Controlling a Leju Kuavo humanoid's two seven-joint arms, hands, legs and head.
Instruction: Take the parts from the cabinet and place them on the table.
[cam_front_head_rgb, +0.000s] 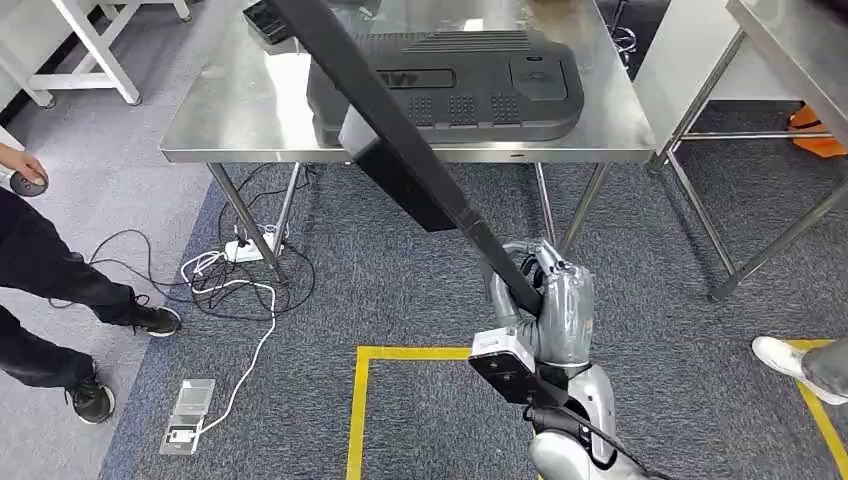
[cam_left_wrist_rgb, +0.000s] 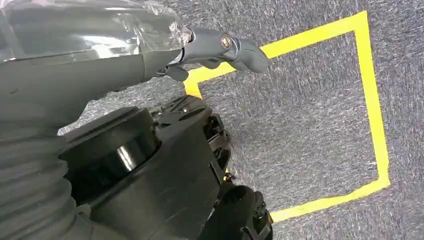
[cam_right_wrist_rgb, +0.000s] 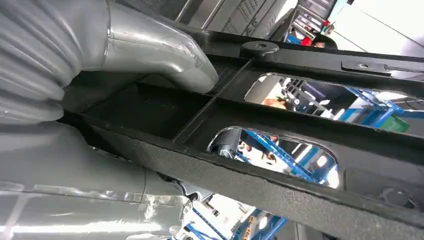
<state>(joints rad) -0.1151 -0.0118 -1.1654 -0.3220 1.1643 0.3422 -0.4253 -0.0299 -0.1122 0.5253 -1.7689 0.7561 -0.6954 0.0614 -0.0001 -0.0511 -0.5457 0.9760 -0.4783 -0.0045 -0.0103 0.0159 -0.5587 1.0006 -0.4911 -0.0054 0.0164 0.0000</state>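
Observation:
My right hand (cam_front_head_rgb: 555, 300) grips a long black plastic part (cam_front_head_rgb: 395, 160) near its lower end. The part slants up and to the left, and its far end overlaps the steel table (cam_front_head_rgb: 250, 110) in the head view. In the right wrist view my thumb (cam_right_wrist_rgb: 165, 55) presses on the ribbed frame of this part (cam_right_wrist_rgb: 310, 115), which has oval openings. A large black moulded part (cam_front_head_rgb: 470, 80) lies flat on the table. My left hand (cam_left_wrist_rgb: 220, 47) hangs over the carpet with its thumb stretched out and nothing in it.
A small black tray (cam_front_head_rgb: 268, 20) sits at the table's far left. A person (cam_front_head_rgb: 40, 270) stands at the left, near cables and a power strip (cam_front_head_rgb: 235, 270). Yellow tape (cam_front_head_rgb: 360, 400) marks a square on the carpet. A second steel table (cam_front_head_rgb: 790, 40) and a white shoe (cam_front_head_rgb: 785, 355) are at the right.

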